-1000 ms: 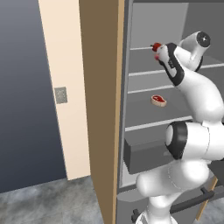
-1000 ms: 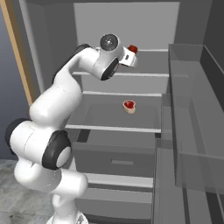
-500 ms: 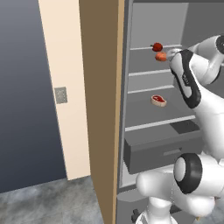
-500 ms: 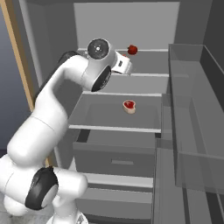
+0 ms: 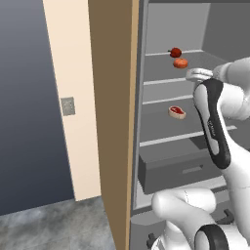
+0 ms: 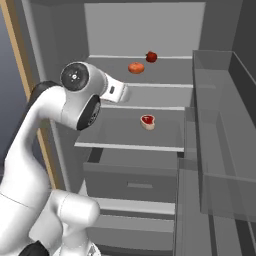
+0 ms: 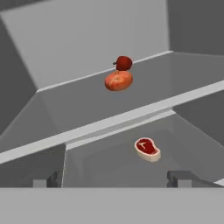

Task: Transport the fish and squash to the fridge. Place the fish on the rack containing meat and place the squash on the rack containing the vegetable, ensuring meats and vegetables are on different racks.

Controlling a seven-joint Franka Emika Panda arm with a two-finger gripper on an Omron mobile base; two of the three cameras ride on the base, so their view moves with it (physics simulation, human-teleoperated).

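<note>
In the right base view the squash (image 6: 136, 68) lies on the fridge's (image 6: 60, 45) upper shelf (image 6: 165, 70), top centre of the frame, with the vegetable (image 6: 151, 57) just behind it to the right. The meat (image 6: 147, 122) lies one shelf lower (image 6: 125, 135), at mid-frame. The drawer (image 6: 130, 182) sits below that shelf. The open door's bins (image 6: 220, 150) stand along the right edge.

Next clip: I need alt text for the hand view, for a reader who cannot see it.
Inside a grey steel fridge, a small round orange squash sits on the upper shelf just in front of a dark red tomato-like vegetable. On the shelf below lies a small raw steak slab with a pale fatty rim.
</note>
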